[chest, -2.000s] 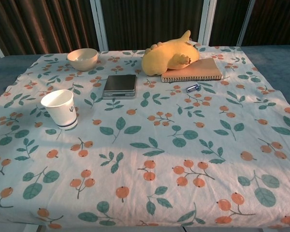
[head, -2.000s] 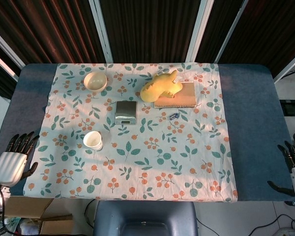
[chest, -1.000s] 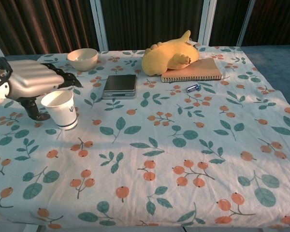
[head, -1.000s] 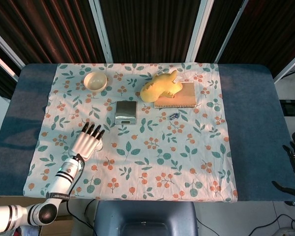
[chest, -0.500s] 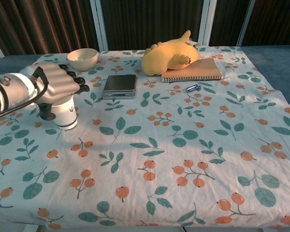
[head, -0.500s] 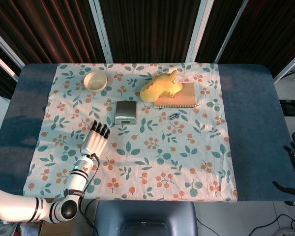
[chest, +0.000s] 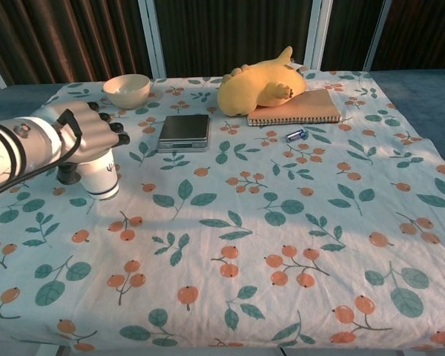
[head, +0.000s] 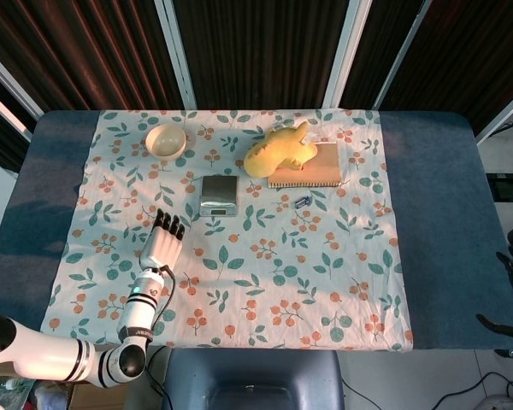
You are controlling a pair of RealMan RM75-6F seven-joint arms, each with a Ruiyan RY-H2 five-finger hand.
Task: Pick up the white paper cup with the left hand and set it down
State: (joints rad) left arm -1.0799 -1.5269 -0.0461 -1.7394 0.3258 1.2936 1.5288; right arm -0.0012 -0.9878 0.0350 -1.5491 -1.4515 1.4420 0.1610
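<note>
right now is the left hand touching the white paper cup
Touching. In the chest view the left hand lies over the top of the white paper cup, covering its rim with no gap visible. The head view hides the cup under the hand.

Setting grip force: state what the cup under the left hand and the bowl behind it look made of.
White cup: likely paper, matte, thin-walled, with a dark band near its base. Bowl: cream, smooth with a soft sheen; ceramic or plastic, cannot tell. The left hand covers the cup's mouth.

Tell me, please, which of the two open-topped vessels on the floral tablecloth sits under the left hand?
The white paper cup, near the cloth's left edge, sits under the left hand. The cream ceramic bowl stands apart at the far corner, untouched.
</note>
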